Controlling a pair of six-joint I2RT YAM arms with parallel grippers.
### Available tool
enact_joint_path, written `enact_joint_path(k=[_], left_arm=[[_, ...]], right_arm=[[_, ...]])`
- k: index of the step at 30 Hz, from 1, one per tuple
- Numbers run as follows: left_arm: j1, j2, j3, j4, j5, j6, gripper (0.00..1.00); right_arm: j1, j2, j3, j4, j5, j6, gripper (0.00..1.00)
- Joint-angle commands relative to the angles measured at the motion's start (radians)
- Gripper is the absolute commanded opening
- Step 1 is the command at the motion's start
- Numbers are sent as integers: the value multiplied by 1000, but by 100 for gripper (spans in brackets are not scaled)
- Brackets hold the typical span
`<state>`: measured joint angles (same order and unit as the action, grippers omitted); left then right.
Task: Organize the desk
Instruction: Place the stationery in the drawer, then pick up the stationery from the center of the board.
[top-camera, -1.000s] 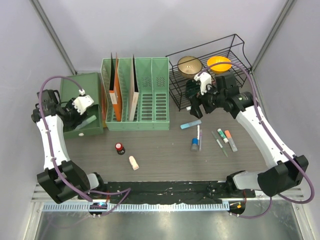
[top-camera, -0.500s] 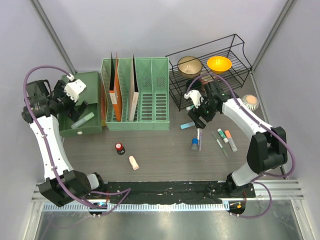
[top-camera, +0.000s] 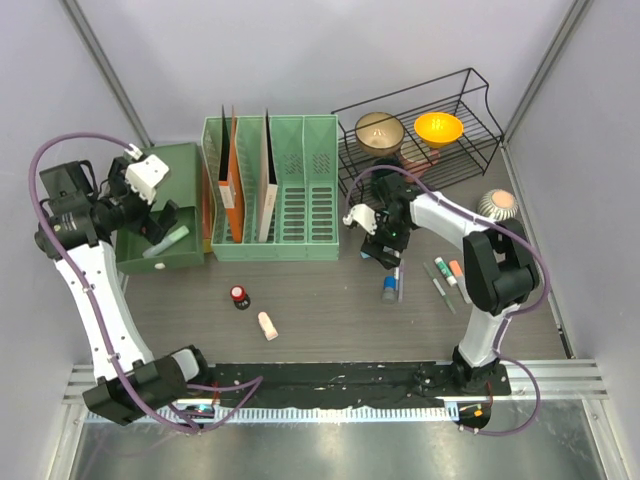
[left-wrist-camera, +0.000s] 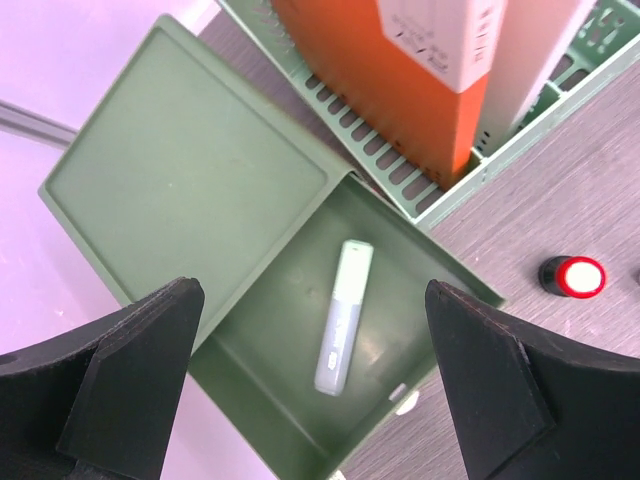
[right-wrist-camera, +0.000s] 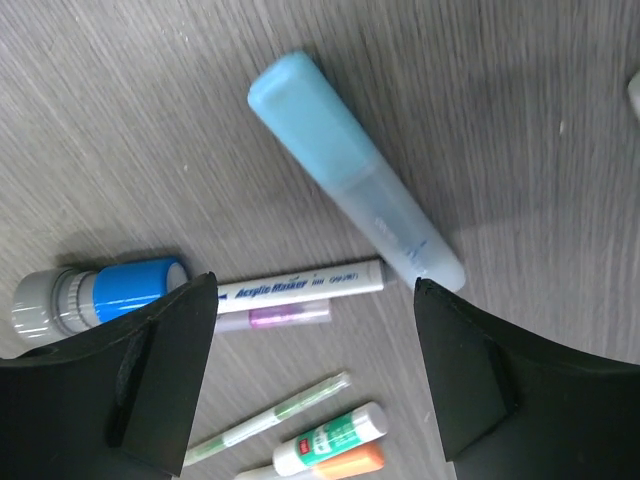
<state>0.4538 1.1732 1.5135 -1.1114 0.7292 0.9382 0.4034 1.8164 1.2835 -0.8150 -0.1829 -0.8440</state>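
My left gripper (top-camera: 158, 212) hangs open above the pulled-out drawer of a green box (left-wrist-camera: 190, 180) at the back left of the desk (top-camera: 330, 300). A pale green highlighter (left-wrist-camera: 343, 318) lies loose in that drawer, below the gap between my left fingers (left-wrist-camera: 140, 350). Over a cluster of pens right of centre, my right gripper (top-camera: 386, 246) also stands open. Under it lie a light blue highlighter (right-wrist-camera: 355, 215), a white acrylic marker (right-wrist-camera: 300, 285), a purple pen (right-wrist-camera: 275, 317) and a blue-capped tube (right-wrist-camera: 110, 290). Nothing is held by either gripper.
A thin green pen (right-wrist-camera: 265, 420), a glue stick and an orange-capped highlighter (right-wrist-camera: 330, 440) lie nearer the front. A green file rack (top-camera: 270, 190) with folders stands at the back. A black wire basket (top-camera: 420, 150) holds two bowls. A red-capped bottle (top-camera: 239, 295) and a beige piece (top-camera: 267, 325) lie front left.
The left gripper opened, left the green highlighter in the drawer and drew back up. The right arm came down from the basket to above the pens.
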Motion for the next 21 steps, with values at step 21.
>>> enact_joint_path(k=[21], left_arm=[[8,-136,-42,-30,65,-16,100]], right_arm=[[29,185,116,86,66,-115,70]])
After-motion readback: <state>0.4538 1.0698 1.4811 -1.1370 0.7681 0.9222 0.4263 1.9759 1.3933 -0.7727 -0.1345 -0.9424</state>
